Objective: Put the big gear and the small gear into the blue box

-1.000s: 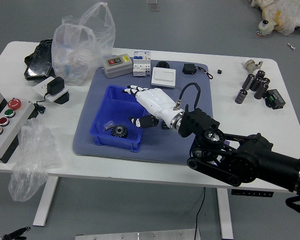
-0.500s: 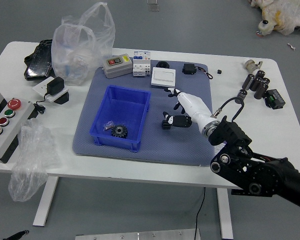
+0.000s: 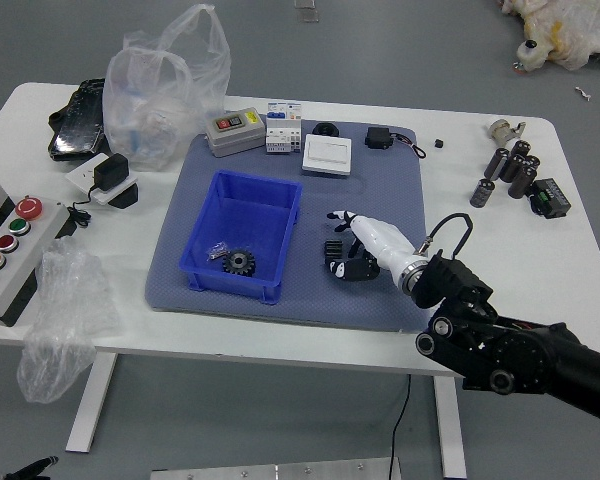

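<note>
My right hand (image 3: 342, 243) is over the grey mat, right of the blue box (image 3: 272, 262), with its fingers spread and nothing held. Between its fingertips and thumb, at the left edge of the hand, stands a small dark gear (image 3: 333, 250). A larger black toothed gear (image 3: 238, 263) lies inside the blue box near its front wall, beside a small clear plastic piece. My left hand (image 3: 20, 471) shows only as dark fingertips at the lower left corner.
A white square box (image 3: 327, 154) and a grey device (image 3: 236, 131) sit behind the blue box. Plastic bags (image 3: 167, 90) and a button panel (image 3: 18, 243) are at the left. Dark cylinders (image 3: 520, 170) stand at the right.
My right hand has moved from over the blue box to the right, then lower and nearer the table's front edge, around the small gear. The large gear has stayed in the box.
</note>
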You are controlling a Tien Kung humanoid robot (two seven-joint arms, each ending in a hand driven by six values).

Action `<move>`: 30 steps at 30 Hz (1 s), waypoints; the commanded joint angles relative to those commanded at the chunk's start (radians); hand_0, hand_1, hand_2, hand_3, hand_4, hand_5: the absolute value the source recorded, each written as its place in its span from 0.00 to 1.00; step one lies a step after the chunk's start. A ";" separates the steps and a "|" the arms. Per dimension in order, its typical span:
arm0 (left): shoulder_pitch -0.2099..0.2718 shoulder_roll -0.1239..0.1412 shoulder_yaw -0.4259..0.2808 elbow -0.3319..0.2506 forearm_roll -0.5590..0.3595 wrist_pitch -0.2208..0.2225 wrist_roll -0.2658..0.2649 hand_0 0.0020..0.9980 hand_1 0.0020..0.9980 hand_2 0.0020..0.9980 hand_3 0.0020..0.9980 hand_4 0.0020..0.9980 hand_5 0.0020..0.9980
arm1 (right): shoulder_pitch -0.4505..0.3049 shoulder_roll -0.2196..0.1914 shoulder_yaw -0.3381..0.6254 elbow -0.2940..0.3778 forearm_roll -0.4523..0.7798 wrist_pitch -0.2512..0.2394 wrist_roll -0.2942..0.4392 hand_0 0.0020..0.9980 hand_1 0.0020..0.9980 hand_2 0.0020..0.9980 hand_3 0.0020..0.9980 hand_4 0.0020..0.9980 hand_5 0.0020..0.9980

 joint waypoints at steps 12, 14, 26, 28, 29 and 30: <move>-0.003 0.001 0.001 0.000 -0.001 0.000 -0.004 0.66 0.49 0.51 0.73 0.74 0.65 | 0.004 0.003 -0.025 0.003 -0.010 -0.014 -0.038 0.34 0.39 0.46 0.64 0.46 0.09; -0.003 0.001 0.001 0.001 -0.001 0.000 -0.004 0.66 0.49 0.51 0.73 0.74 0.64 | 0.004 0.004 -0.027 0.002 -0.012 -0.021 -0.042 0.31 0.38 0.39 0.56 0.53 0.02; -0.005 0.002 0.005 0.001 -0.006 0.002 -0.009 0.66 0.49 0.51 0.73 0.75 0.65 | 0.014 -0.007 -0.003 0.022 -0.039 -0.038 -0.048 0.31 0.38 0.37 0.53 0.53 0.09; -0.005 0.002 0.005 0.001 -0.006 0.003 -0.008 0.66 0.49 0.51 0.73 0.75 0.65 | 0.028 -0.016 0.022 0.051 -0.064 -0.035 -0.056 0.31 0.38 0.37 0.53 0.53 0.09; -0.005 0.002 0.005 0.001 -0.006 0.003 -0.008 0.66 0.49 0.51 0.73 0.75 0.65 | 0.034 -0.020 0.032 0.064 -0.076 -0.034 -0.060 0.31 0.38 0.37 0.53 0.53 0.09; -0.004 0.003 0.004 0.000 -0.005 0.003 -0.007 0.66 0.49 0.51 0.73 0.75 0.65 | 0.050 -0.023 0.048 0.086 -0.096 -0.032 -0.066 0.31 0.38 0.37 0.53 0.53 0.09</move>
